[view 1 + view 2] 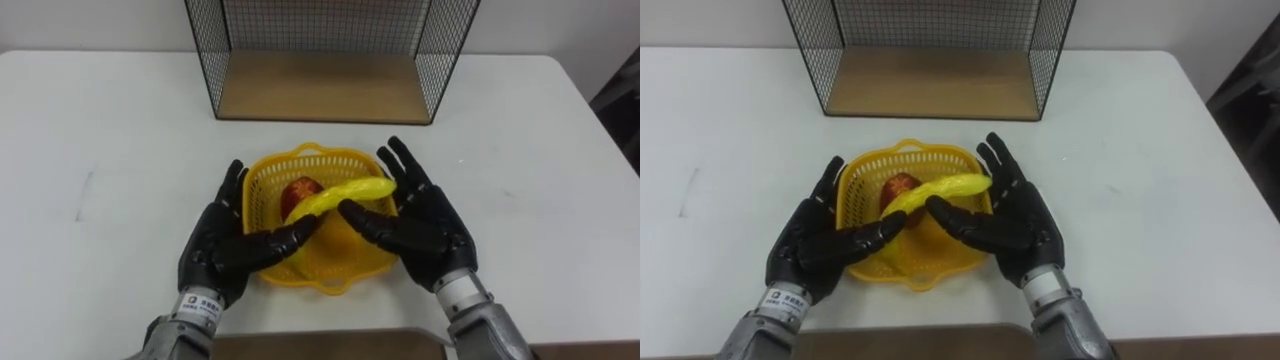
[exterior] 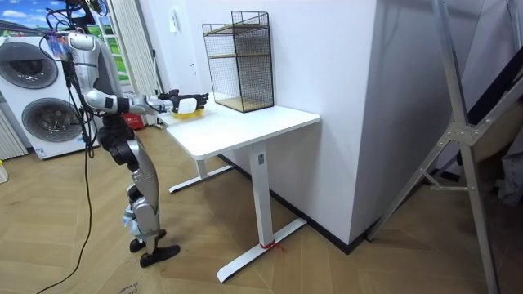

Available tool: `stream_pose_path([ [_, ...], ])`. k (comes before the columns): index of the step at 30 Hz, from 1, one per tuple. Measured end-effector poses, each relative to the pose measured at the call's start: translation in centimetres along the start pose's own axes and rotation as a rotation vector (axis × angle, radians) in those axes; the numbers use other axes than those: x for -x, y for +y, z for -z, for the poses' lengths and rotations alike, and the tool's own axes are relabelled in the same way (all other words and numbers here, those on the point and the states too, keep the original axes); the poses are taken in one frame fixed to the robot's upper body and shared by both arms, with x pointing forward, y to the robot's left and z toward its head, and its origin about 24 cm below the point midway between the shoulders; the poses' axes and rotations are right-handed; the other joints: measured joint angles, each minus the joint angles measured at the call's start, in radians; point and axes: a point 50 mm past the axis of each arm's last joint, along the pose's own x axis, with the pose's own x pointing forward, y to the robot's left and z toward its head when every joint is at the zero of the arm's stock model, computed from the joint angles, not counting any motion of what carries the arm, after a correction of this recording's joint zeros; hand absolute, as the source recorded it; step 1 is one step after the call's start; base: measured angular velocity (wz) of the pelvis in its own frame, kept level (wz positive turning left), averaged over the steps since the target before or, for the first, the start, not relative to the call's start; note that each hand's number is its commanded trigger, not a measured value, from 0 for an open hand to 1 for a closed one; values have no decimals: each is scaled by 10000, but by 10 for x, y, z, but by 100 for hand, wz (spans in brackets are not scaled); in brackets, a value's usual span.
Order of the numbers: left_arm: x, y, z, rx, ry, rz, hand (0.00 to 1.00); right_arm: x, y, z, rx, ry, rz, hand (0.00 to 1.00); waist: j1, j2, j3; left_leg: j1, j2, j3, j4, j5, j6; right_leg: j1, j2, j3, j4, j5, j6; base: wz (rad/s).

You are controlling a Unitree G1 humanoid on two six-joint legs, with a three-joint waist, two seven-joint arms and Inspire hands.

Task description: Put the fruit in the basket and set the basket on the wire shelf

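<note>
Fruit sits in your yellow plastic basket (image 1: 262, 190): a banana (image 1: 340, 195) lies across the top, and a red apple (image 1: 298, 190) shows beneath it. The basket looks to rest on the white table (image 1: 100, 150), near its front edge and well short of the black wire shelf (image 1: 325, 40). That shelf stands at the table's far side, with a wooden board (image 1: 320, 88) as its bottom level. Your left hand (image 1: 215, 245) lies against the basket's left wall and your right hand (image 1: 425, 225) against its right wall. On both hands the fingers are stretched out straight along the sides, not curled. The thumbs reach inward across the basket's near side, their tips close together. You cannot tell from the eye views whether the thumbs press the wall or hang just off it. In the room view the robot stands upright at the table's end on the room view's left. Both arms are held forward over the tabletop, and washing machines (image 2: 29, 77) stand behind it.
</note>
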Motion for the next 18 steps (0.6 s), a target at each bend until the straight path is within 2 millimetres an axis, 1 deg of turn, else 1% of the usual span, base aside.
stream_pose_path([
  [4, -5, -4, -2, 31, -201, -446, 0, -9, 4, 4, -103, 114, 121, 0, -40, -14, -5, -67, -4, 39, 62, 0, 0, -89, -7, 61, 23, 1, 0, -2],
  [9, -12, -8, -6, -37, -390, -904, 0, -10, 6, 7, -181, 136, 376, 0, -46, -31, -12, -39, -1, 43, 112, 0, 0, -57, -6, 72, 28, 1, 0, 0],
  [14, -20, -17, -17, 97, -975, -1127, 0, -12, 11, 13, -488, 236, 837, 0, -45, -134, -15, -5, 0, 68, 144, 1, 0, -6, -15, 42, 24, 1, -1, 0],
  [18, -22, -25, -24, 186, -1382, -1069, 0, -15, 14, 13, -804, 121, 1142, 0, -67, -146, -14, 21, 0, 68, 163, 1, 0, 41, -18, 42, 24, 3, -4, 0],
])
